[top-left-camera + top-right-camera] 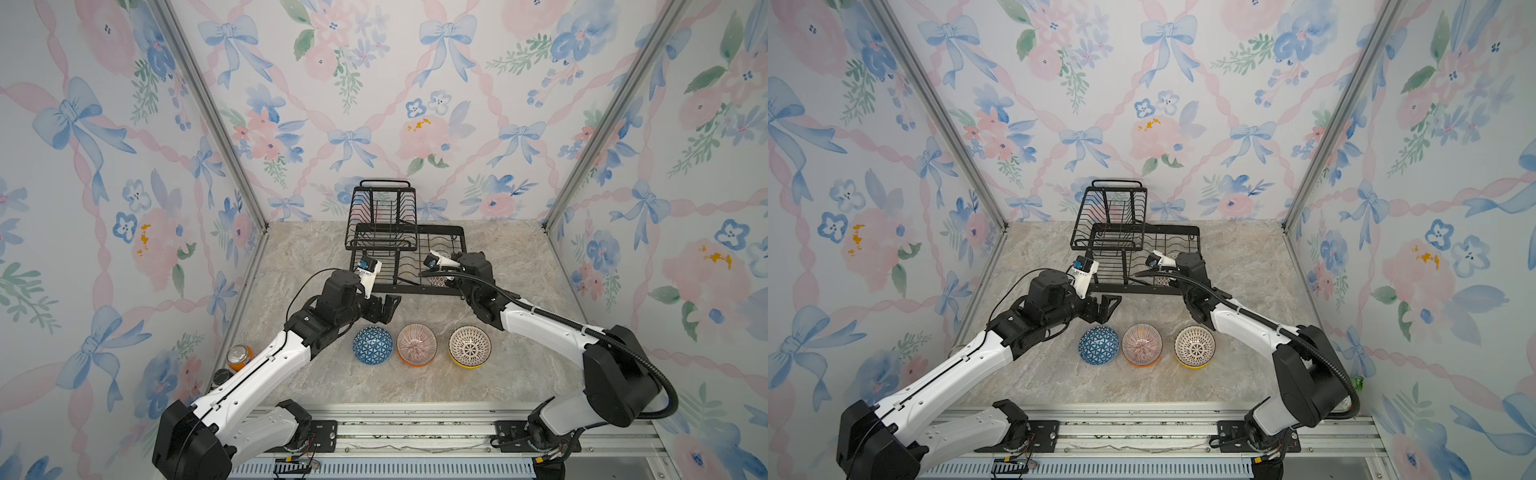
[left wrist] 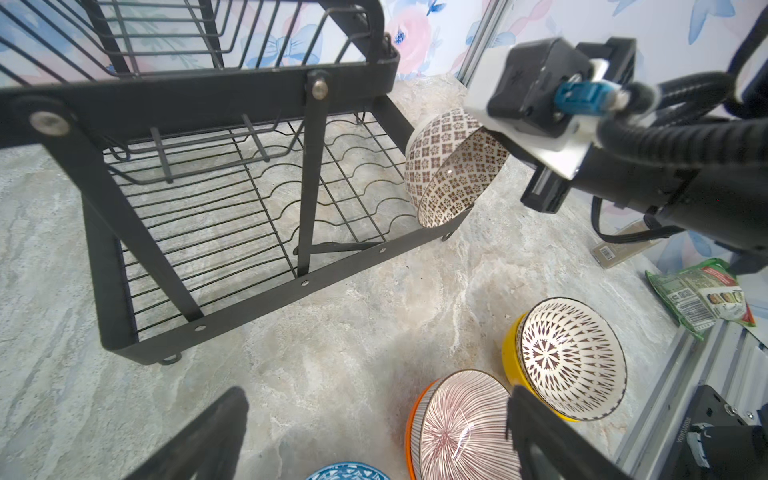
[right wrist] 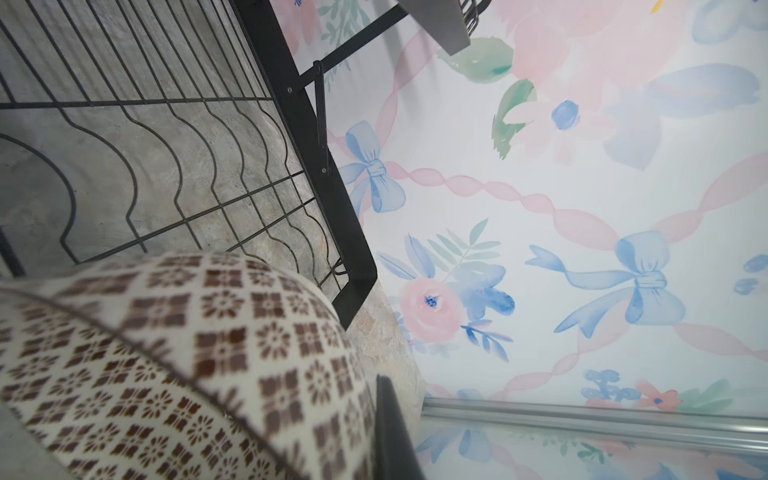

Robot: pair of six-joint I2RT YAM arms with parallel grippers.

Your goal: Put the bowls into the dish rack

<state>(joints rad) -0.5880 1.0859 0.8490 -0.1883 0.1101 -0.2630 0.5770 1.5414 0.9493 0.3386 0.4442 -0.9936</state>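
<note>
Flowered wallpaper with blue bows closes three sides, and the tabletop [image 1: 415, 386] is of pale marbled stone. The dish rack [image 2: 257, 303] stands at the back of it, near the middle.

My right gripper [image 1: 445, 272] is closed on the rim of the lattice bowl [image 2: 432, 158], which is white with a small brown lattice inside and outside. I hold this bowl on its edge at the near right corner of the lower tray, with the mouth turned toward my side of the table. Its lowest rim is just at the front rail. Whether it already rests on the wires I cannot tell. The move turns on this, as I judge: the waved wires of the tray lie beyond the bowl, away from my wrist. The rim has to go down between two of them, so the bowl should be almost upright and clear of the rail corner.

My left gripper [image 1: 384, 309] hangs with jaws wide and empty, just before the rack's front rail. In front of it lies the blue bowl [image 1: 372, 345], which seems to be mouth down; this arm is the nearer one for it. Beside it, the pink-striped bowl [image 2: 461, 428] sits in the orange bowl [image 2: 412, 428]. Next, the black-and-white bowl [image 2: 569, 357] sits in the yellow bowl [image 2: 509, 353]. These five are on the table, not yet loaded.
</note>
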